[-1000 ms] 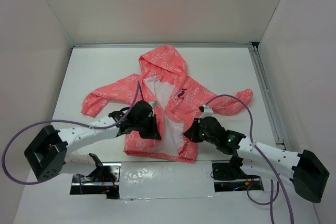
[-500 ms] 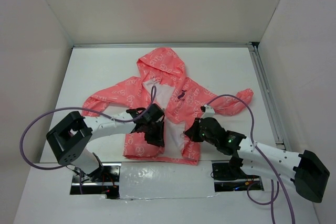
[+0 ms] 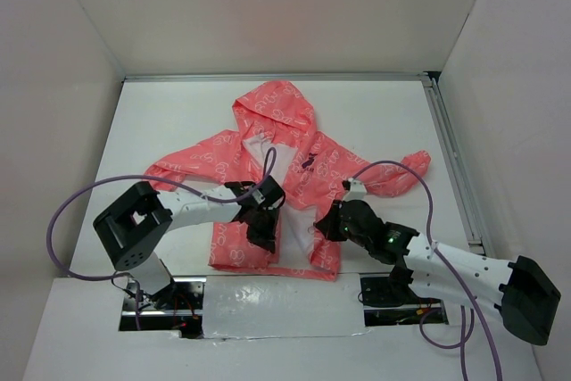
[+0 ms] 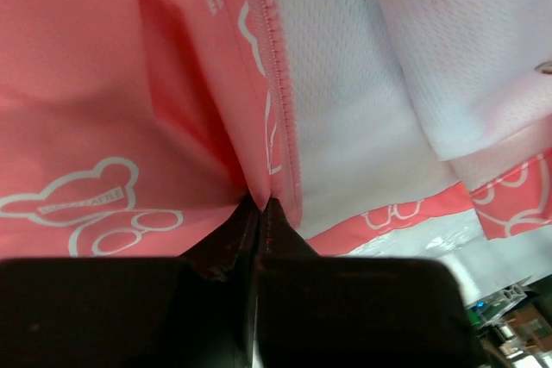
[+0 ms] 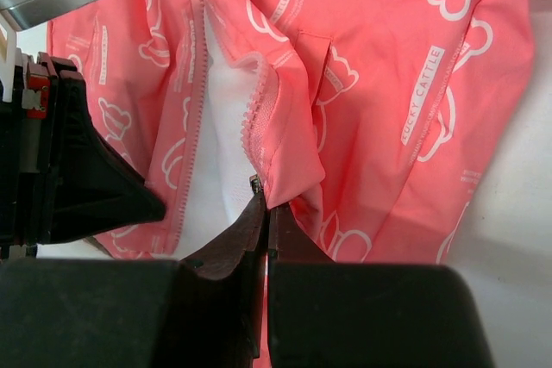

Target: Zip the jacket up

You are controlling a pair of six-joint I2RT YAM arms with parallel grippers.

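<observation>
While thin coral jacket [image 3: 277, 118] lies open, mesh lining [image 4: 345, 109] showing, left gripper [image 4: 260, 204] clamps one toothed zipper edge, right gripper [image 5: 264, 200] the other; hem near table's [image 3: 169, 113] front edge.

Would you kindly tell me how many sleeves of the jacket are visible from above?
2. The left-hand sleeve lies spread out to the left; the right-hand sleeve reaches out to the right, its cuff curled. Neither is hidden.
</observation>
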